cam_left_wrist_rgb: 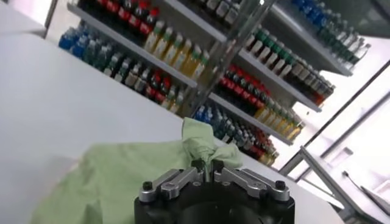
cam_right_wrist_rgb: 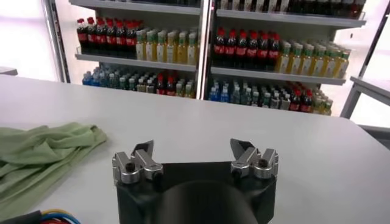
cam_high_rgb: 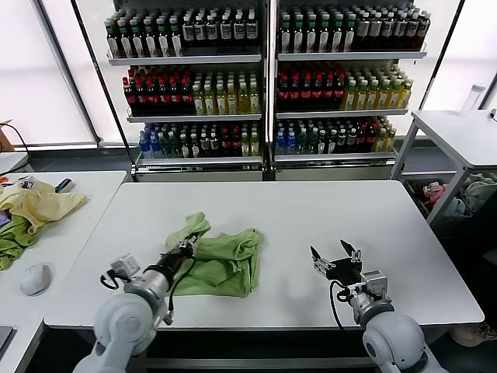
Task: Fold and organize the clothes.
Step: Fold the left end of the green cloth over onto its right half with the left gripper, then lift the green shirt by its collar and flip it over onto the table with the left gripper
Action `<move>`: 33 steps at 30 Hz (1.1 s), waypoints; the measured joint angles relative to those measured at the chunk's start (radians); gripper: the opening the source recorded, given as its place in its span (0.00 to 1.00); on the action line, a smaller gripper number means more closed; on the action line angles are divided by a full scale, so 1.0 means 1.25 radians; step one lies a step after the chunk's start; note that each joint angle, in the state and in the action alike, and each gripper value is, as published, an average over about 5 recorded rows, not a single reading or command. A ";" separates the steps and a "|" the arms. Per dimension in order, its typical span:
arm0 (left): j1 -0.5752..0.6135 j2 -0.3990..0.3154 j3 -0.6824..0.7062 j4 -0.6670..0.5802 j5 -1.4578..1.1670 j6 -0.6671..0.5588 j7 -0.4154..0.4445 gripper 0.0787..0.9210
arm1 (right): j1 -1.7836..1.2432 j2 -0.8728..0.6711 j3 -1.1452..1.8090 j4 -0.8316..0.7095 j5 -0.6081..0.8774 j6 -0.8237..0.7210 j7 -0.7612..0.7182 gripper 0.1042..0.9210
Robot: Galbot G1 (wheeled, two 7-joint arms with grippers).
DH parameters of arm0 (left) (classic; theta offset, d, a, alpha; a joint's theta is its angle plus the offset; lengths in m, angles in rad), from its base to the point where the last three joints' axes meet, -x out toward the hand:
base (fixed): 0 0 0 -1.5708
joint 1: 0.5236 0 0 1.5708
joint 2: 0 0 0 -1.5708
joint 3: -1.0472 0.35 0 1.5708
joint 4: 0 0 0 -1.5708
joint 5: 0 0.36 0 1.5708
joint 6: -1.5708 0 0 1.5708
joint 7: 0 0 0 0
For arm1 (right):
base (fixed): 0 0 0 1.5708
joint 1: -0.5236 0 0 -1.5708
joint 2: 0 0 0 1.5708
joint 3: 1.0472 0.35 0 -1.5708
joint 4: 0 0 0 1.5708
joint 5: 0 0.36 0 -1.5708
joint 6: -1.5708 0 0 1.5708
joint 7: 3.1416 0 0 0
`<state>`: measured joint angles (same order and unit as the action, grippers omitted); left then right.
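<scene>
The light green polo shirt [cam_high_rgb: 221,260], crumpled left of the tabletop [cam_high_rgb: 311,217] centre, is pinched at its 9 o'clock edge by the left gripper [cam_high_rgb: 185,250] — likely for spreading — while the right gripper [cam_high_rgb: 337,259], fingers apart, is held ready at 3 o'clock.

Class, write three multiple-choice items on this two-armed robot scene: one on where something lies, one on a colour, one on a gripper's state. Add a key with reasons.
1. Where does the crumpled light green shirt lie?
A. on the white table, in front of the left arm
B. on a drinks shelf
C. on the floor

2. What colour is the garment on the side table to the left?
A. pale yellow
B. black
C. red

3. How is the right gripper?
A. shut on the shirt
B. open, holding nothing
C. out of view

Key: 1 A, the shirt rests on the white table; 2 A, the pale yellow garment shows there; 3 B, its fingers stand apart over bare table, while the left gripper pinches the shirt.
</scene>
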<state>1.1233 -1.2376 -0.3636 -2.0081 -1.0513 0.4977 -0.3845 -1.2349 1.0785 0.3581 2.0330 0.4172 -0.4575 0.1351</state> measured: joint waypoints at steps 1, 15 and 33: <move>-0.008 -0.007 0.013 0.012 0.009 -0.002 -0.003 0.06 | 0.000 0.000 -0.001 0.000 0.000 0.000 0.000 0.88; -0.066 -0.033 0.134 0.061 0.096 0.023 0.023 0.31 | 0.002 -0.007 0.001 0.000 0.001 0.001 -0.001 0.88; 0.035 0.085 0.021 -0.028 0.172 0.004 0.071 0.87 | 0.013 0.003 0.000 -0.016 -0.006 0.006 -0.002 0.88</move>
<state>1.1671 -1.1309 -0.3367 -2.0430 -0.8366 0.5024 -0.2953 -1.2189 1.0827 0.3578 2.0126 0.4097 -0.4501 0.1328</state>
